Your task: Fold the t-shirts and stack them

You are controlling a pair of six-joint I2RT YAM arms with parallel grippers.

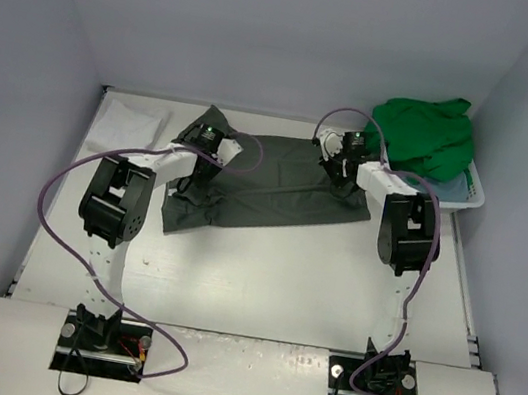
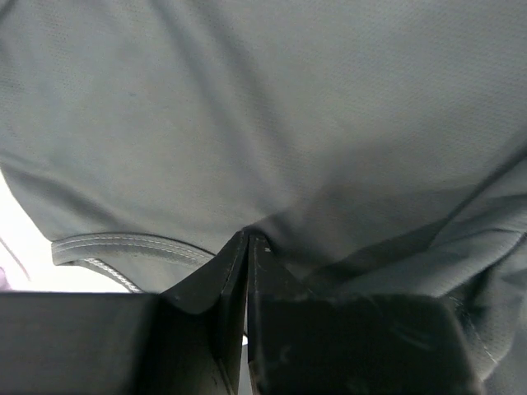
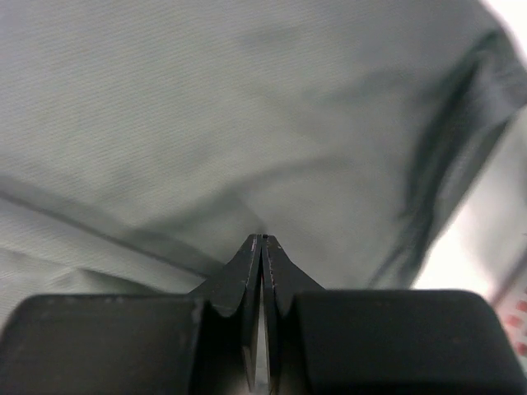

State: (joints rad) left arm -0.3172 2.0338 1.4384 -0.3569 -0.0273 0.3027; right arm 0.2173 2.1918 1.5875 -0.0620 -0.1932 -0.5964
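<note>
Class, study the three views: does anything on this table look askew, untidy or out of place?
The dark grey t-shirt lies skewed and creased, and its left side is bunched rather than flat. The green t-shirt is a loose heap spilling over the white basket at the far right. Nothing looks damaged.

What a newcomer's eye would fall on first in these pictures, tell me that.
First, the dark grey t-shirt spread across the middle of the table, with the left gripper and the right gripper each pinched shut on its cloth, toward opposite sides. Next, the bright green t-shirt heaped over the white basket at the far right corner.
</note>
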